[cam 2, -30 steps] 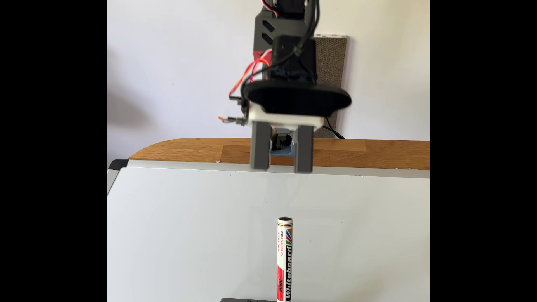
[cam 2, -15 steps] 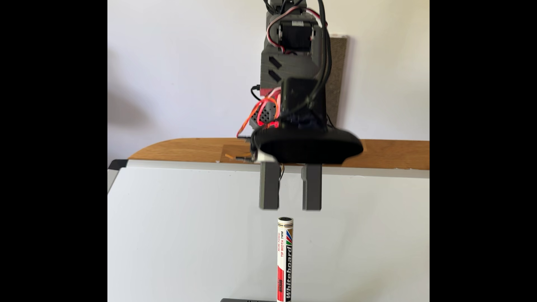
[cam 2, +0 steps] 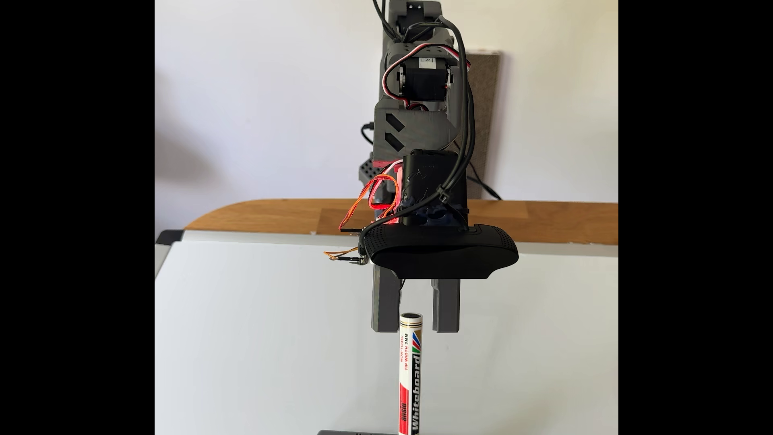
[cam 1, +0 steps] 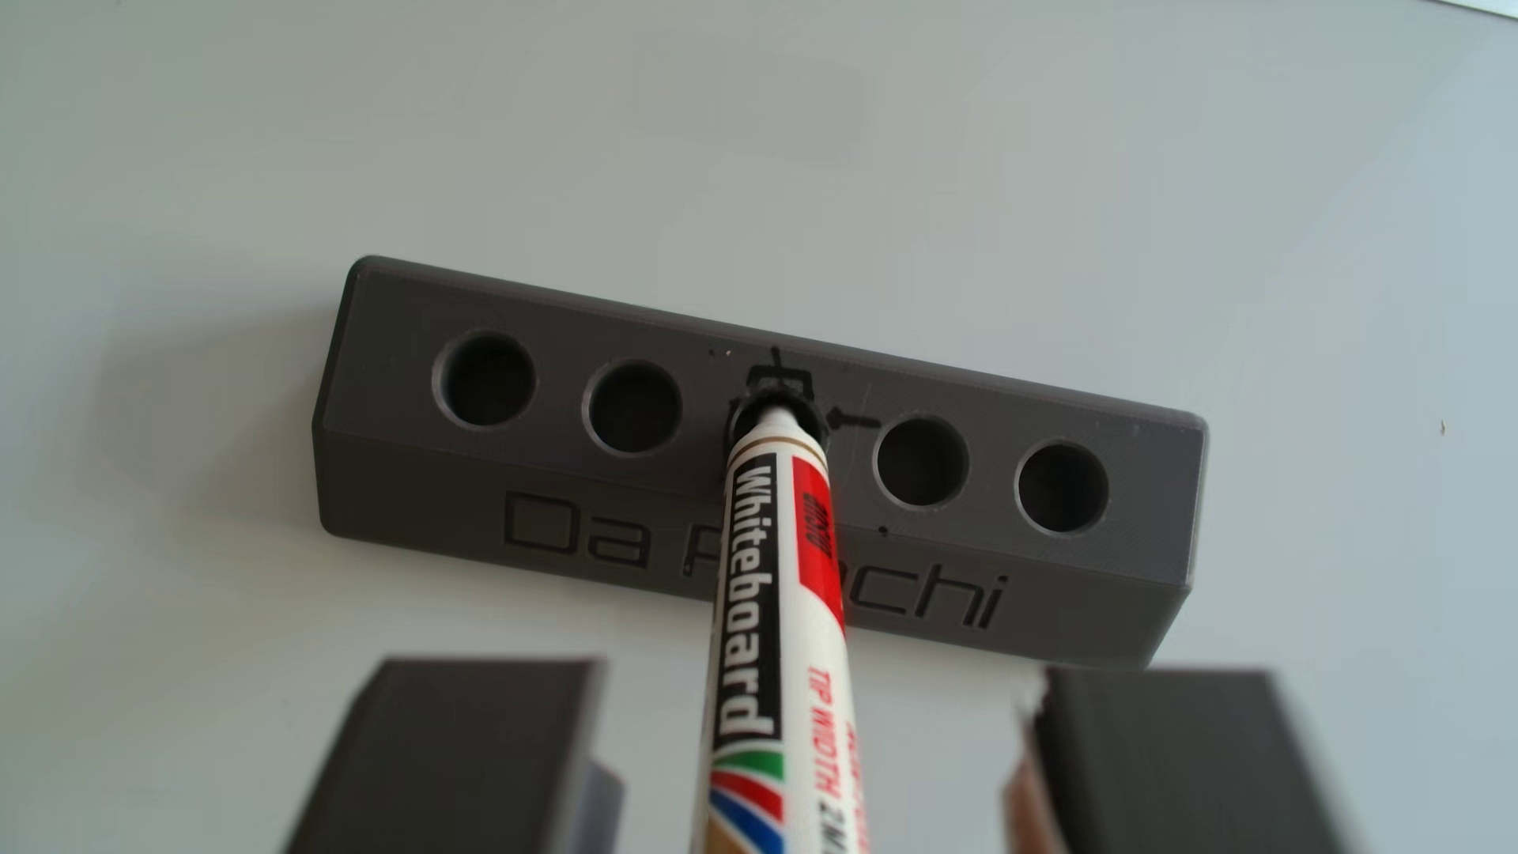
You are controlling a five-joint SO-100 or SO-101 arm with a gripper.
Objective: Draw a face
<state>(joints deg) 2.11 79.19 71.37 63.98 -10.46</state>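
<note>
Over the white board (cam 2: 272,334), hanging at a tilt: gripper (cam 2: 416,330), jaws wide apart, gripping nothing. Fingers (cam 2: 385,309) standing at 9 and 3 o'clock of the pen (cam 2: 410,376) top in the fixed view, not touching it. Same in the other view: gripper (cam 1: 809,739) low at 6 o'clock, pen (cam 1: 776,624) running up between the two dark fingers (cam 1: 460,755), gaps on both sides.

Standing upright, tip down, in the middle hole of a gray holder (cam 1: 1068,591) with five holes. Two empty holes at 9 o'clock of it, two more at 3 o'clock. Holder flat on the board, board on the wooden worktop (cam 2: 272,215).

Looks light, hard and stiff. Round and smooth, so likely slippery, could spin or slide in a weak grip. Not easy to break, though the soft tip could squash if pushed down hard.

Best place to hold, probably: the upper body, a bit under the top end, squeezed from both sides. Needs a firm, straight grip, then a straight pull up, or else the holder may lift too. Board blank, no face drawn yet.
</note>
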